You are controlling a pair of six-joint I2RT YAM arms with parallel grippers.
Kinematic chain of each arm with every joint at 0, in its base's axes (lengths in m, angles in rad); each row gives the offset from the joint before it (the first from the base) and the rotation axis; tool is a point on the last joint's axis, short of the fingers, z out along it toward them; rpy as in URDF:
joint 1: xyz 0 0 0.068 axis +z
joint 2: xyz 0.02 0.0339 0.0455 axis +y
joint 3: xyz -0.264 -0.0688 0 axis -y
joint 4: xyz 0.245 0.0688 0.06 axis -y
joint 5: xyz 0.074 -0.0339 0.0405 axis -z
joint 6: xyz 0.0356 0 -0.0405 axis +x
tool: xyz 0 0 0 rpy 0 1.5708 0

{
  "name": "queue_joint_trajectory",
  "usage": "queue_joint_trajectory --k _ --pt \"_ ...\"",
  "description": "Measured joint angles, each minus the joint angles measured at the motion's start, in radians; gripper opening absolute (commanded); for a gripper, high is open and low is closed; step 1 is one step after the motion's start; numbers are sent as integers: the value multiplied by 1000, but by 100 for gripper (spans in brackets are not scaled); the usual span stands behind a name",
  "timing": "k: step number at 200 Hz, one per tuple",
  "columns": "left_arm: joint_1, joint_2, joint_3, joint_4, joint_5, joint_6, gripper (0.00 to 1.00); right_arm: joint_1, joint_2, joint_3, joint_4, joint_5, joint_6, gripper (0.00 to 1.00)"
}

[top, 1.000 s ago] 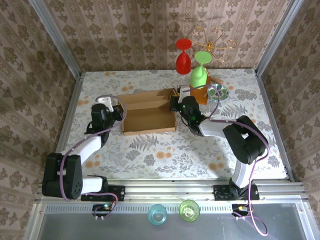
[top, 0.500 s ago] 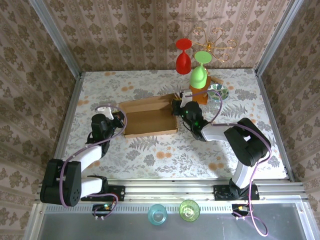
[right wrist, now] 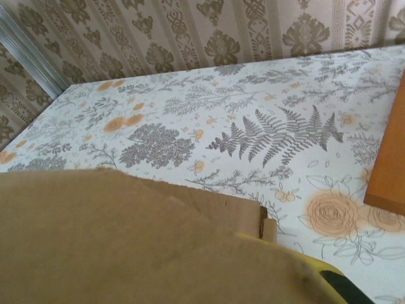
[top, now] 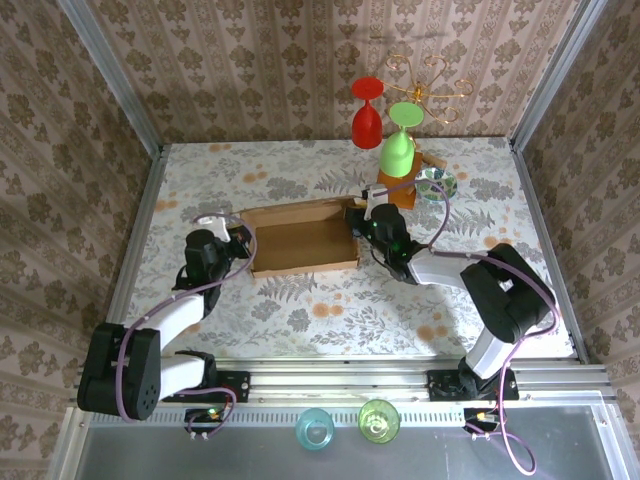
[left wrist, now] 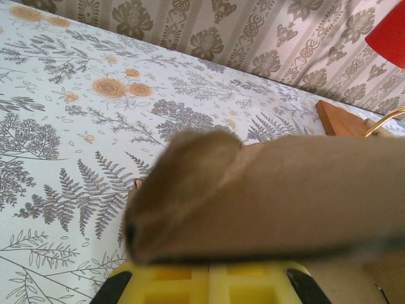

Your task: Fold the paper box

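The paper box (top: 300, 243) is lying on the floral worktop (top: 330, 312) between the two arms, its long side running left to right and its open top facing up. The left pincer (top: 236, 238) is meeting the box's left end and the right pincer (top: 356, 222) its right end, just in front of the wooden block stand (top: 402, 192). From above, the box is looking like a shallow open tray. The far long wall is standing up, the near one seems to be raised as well, and the bare cardboard floor is showing between them, so the first creasing of the panels appears to be done. The two short ends are looking less settled, and they are where both arms are working. In the left wrist view a rounded cardboard flap is bending across the frame right over the yellow fingers (left wrist: 209, 283). In the right wrist view a broad brown panel is covering most of the foreground, with a notched tab at its edge. In both views the cardboard is hiding the fingertips, so I cannot tell whether either pincer is clamping the card or merely pressing against it. By my reading the task is partway through: the end flaps are waiting to be tucked and locked, and nothing is covering the top yet.
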State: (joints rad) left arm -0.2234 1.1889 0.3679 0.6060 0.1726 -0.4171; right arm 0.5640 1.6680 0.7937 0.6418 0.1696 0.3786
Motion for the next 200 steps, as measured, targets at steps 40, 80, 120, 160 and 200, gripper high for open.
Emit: queue_joint_trajectory --k 40,80,120,160,200 --pt "-7 -6 0 -18 -15 23 0 0 -79 0 -126 0 70 42" --pt "-18 -6 0 -31 -24 37 0 5 -209 -15 -251 -4 163 44" --pt "-21 -7 0 -38 -31 47 0 56 -391 -49 -379 -11 275 44" --pt "-25 -7 0 -39 -39 48 0 109 -524 -38 -549 14 468 45" --pt "-28 -7 0 -39 -42 48 0 128 -536 22 -679 66 856 47"
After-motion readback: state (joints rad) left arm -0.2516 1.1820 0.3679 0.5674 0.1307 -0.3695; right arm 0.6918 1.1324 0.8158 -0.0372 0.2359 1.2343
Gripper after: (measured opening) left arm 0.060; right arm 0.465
